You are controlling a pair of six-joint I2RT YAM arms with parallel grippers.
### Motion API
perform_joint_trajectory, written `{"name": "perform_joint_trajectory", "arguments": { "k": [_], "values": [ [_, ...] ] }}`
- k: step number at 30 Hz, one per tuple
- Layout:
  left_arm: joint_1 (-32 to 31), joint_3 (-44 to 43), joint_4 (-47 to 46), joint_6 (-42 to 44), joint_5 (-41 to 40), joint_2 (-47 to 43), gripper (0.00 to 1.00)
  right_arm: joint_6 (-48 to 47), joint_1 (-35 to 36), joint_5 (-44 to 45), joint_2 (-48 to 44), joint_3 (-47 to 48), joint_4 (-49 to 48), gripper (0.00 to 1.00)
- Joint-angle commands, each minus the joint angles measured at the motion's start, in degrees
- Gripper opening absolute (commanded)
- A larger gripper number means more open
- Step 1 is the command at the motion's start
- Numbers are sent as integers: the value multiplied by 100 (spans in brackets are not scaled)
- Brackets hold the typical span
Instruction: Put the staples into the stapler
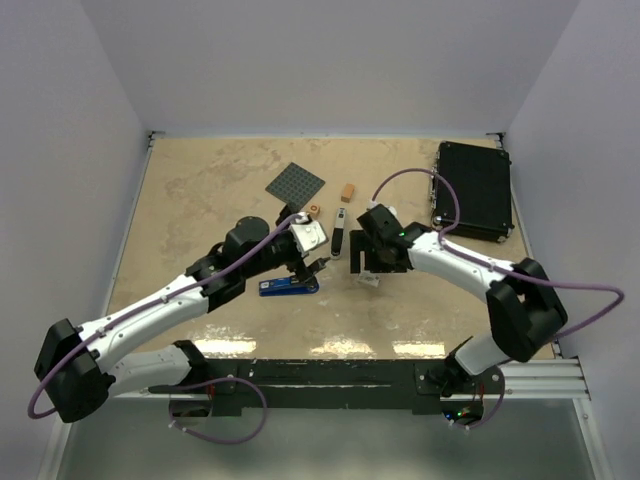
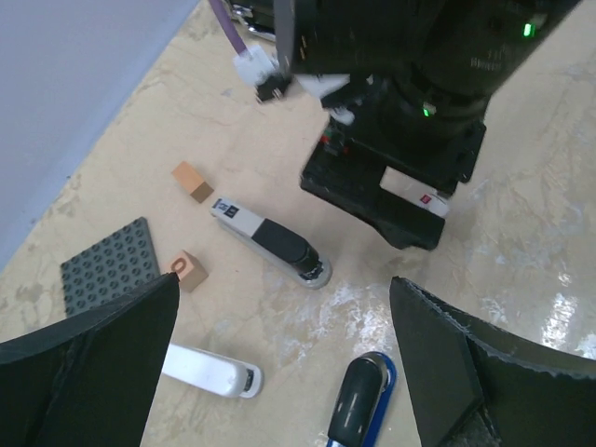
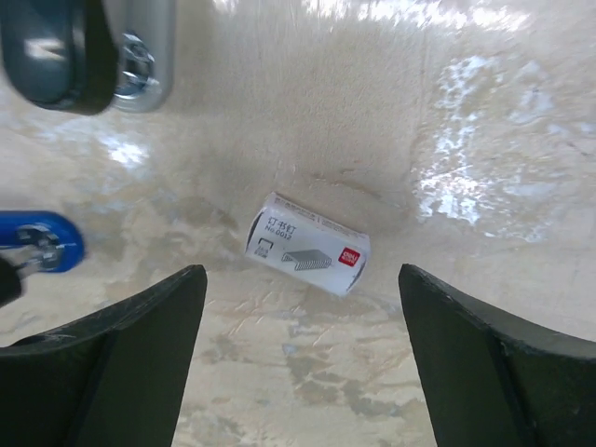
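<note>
The staples are a small white box (image 3: 307,244) with dark print and a red mark. It lies flat on the table, between and just ahead of my open right gripper's (image 3: 301,272) fingertips, untouched. In the top view that gripper (image 1: 368,272) hovers over the box (image 1: 371,283). A blue stapler (image 1: 288,286) lies closed beside my open, empty left gripper (image 1: 318,264); its black-topped end (image 2: 358,405) shows low in the left wrist view between the fingers of that gripper (image 2: 284,281). No grey tray piece is in view.
A grey and black stapler (image 2: 270,242) and a white stapler (image 2: 209,371) lie nearby. Two orange blocks (image 2: 191,180) (image 2: 189,270) and a dark studded plate (image 1: 295,184) sit behind them. A black case (image 1: 473,190) lies at the back right. The two wrists are close together.
</note>
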State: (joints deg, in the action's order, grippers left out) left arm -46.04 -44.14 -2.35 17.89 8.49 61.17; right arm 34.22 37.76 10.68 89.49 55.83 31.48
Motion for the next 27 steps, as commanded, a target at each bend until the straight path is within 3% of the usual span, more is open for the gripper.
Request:
{"name": "perform_joint_trajectory", "arguments": {
  "k": [1, 5, 10, 13, 19, 27],
  "values": [
    [-1, -15, -485, -181, 741, 377, 100, 49, -382, -310, -827, -194, -167, 86],
    [-28, -358, -346, 109, 1277, 1140, 98, 427, -1172, -1059, -1827, -1264, -967, 71],
    [-107, -981, -55, 181, 1401, 2012, 95, 946, -1464, -1734, -2357, -2049, -1819, 62],
    [-107, -1254, -134, -258, 1164, 2469, 94, 1113, -1613, -1981, -2401, -2436, -2259, 57],
    [-116, -1519, -231, -1952, 452, 2901, 93, 1105, -1605, -2263, -2174, -2771, -2840, 51],
    [-133, -1430, -240, -2746, 277, 3076, 89, 1017, -1622, -2272, -1892, -2806, -3025, 40]
  ]
}}
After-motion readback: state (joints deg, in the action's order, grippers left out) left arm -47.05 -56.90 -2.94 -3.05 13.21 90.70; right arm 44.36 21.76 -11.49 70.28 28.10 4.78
